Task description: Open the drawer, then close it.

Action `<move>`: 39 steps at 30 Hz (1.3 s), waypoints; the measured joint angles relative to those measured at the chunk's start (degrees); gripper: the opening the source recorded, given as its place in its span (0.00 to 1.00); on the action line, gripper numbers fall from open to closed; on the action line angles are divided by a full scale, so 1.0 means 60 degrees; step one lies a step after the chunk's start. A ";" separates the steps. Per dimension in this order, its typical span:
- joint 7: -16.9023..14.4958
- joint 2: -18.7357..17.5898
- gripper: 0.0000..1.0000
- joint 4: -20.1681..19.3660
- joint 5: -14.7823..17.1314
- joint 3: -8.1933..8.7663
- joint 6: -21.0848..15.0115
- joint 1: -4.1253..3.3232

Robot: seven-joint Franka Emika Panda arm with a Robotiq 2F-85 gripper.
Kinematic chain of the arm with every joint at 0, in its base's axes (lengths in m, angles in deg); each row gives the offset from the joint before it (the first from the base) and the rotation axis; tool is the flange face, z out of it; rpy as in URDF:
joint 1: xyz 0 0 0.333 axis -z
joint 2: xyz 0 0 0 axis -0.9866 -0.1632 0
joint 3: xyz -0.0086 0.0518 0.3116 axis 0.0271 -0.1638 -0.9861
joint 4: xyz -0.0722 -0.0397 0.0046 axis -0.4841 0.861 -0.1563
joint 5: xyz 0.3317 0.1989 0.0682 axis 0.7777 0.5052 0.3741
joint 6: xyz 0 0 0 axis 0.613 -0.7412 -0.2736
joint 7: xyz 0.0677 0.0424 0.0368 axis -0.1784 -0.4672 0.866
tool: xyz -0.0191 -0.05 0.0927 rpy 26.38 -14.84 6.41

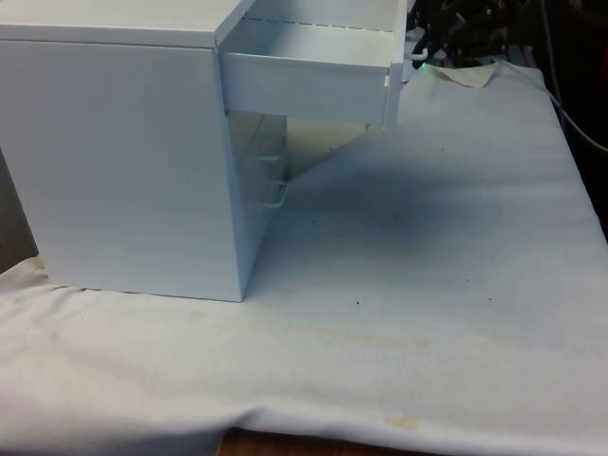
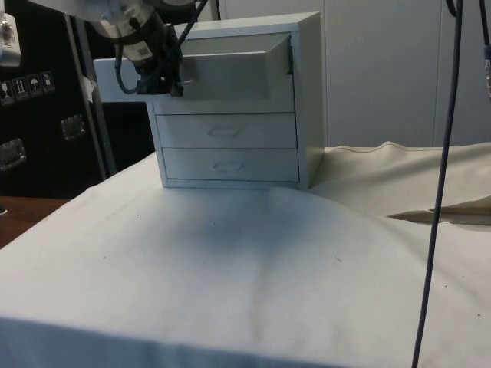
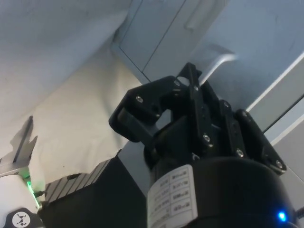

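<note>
A white chest of three drawers [image 1: 123,161] stands on the cloth at the front view's left. Its top drawer [image 1: 304,81] is pulled far out, and I can see into it from above. In the side view the drawer's front panel [image 2: 230,69] juts out from the chest [image 2: 307,100]. My black gripper [image 2: 173,83] is at the middle of that panel. In the wrist view the gripper [image 3: 190,78] is shut on the drawer's silver handle [image 3: 219,59], which curves out from behind the fingertips.
The middle drawer [image 2: 224,132] and the bottom drawer [image 2: 229,165] are shut, each with a small handle. A dark cable [image 2: 439,192] hangs near the side camera. Folded cloth [image 2: 437,207] lies beside the chest. Open cloth [image 1: 427,247] stretches before the chest.
</note>
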State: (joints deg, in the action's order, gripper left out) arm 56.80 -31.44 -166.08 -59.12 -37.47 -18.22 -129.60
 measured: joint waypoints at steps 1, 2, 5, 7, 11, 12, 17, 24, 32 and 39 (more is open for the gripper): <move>0.0000 0.0000 0.07 0.0000 0.0000 -0.0010 -0.0010 0.0000; 0.0019 0.0000 0.12 0.0010 0.0000 -0.0019 -0.0010 0.0000; 0.0038 0.0000 0.26 0.0010 0.0000 -0.0038 -0.0010 0.0000; 0.0038 0.0000 0.40 0.0010 0.0000 -0.0038 -0.0010 0.0000; 0.0038 0.0000 0.60 0.0010 0.0000 -0.0029 -0.0010 0.0000; 0.0038 0.0000 0.66 0.0010 0.0000 -0.0029 -0.0010 0.0000; 0.0038 0.0000 0.96 0.0010 0.0000 -0.0029 -0.0010 0.0000; 0.0401 -0.0019 1.00 0.0086 0.0000 -0.0325 0.0086 -0.0010; 0.0754 -0.0124 1.00 0.0239 0.0010 -0.0563 0.0124 -0.0010; 0.1098 -0.0210 1.00 0.0296 0.0095 -0.0773 0.0095 -0.0010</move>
State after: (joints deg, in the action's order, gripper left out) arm 63.38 -32.70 -164.30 -58.55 -42.11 -17.65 -129.65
